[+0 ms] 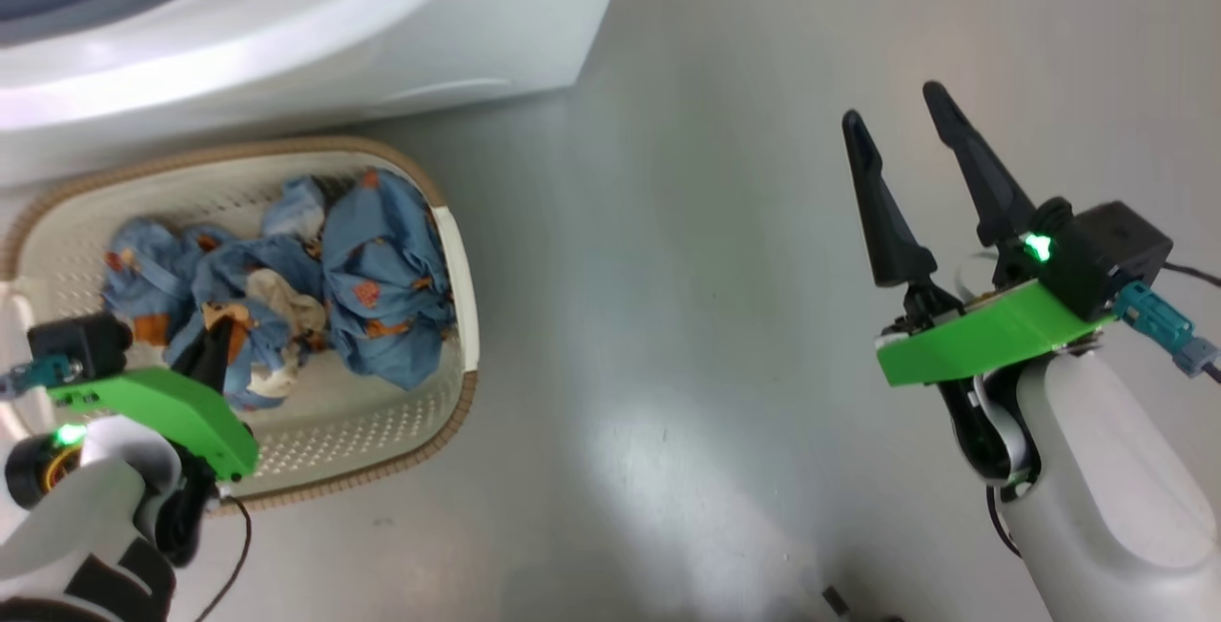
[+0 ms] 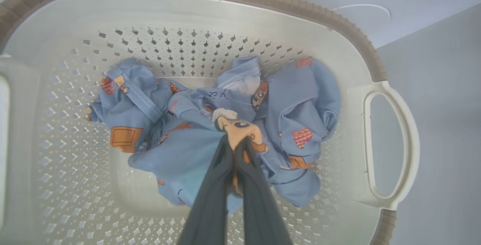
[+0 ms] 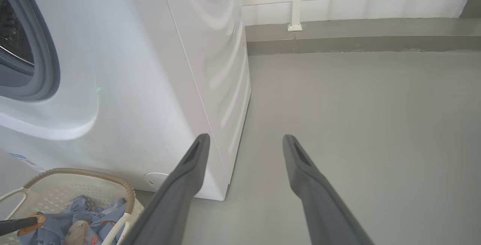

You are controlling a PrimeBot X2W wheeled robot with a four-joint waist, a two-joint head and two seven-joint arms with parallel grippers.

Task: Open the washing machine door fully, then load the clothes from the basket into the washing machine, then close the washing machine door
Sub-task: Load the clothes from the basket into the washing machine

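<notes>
Blue printed cotton, with a cream and orange fold at its crest, is pinched between the left fingers (image 2: pixel 214 192). They are pressed almost together, with only the cloth between them. They come down from above onto the middle of the clothes (image 2: pixel 300 102), probably because the highest fold is the easiest part to catch without scraping the plastic below. The rest of the garments lie crumpled around that pinch on the floor of the basket (image 2: pixel 263 2), none of them over its brown rim. The basket sits on the grey floor (image 3: pixel 357 106) just in front of the washing machine (image 3: pixel 150 68), which makes for a short carry. The machine's grey gasket (image 3: pixel 45 68) and dark drum mouth are uncovered, so the door appears to be open already and loading is the step in hand. The right fingers (image 3: pixel 180 185) are spread wide and hold nothing. They hang over bare floor well off to the side of the basket, seemingly kept out of the way of the lift.
</notes>
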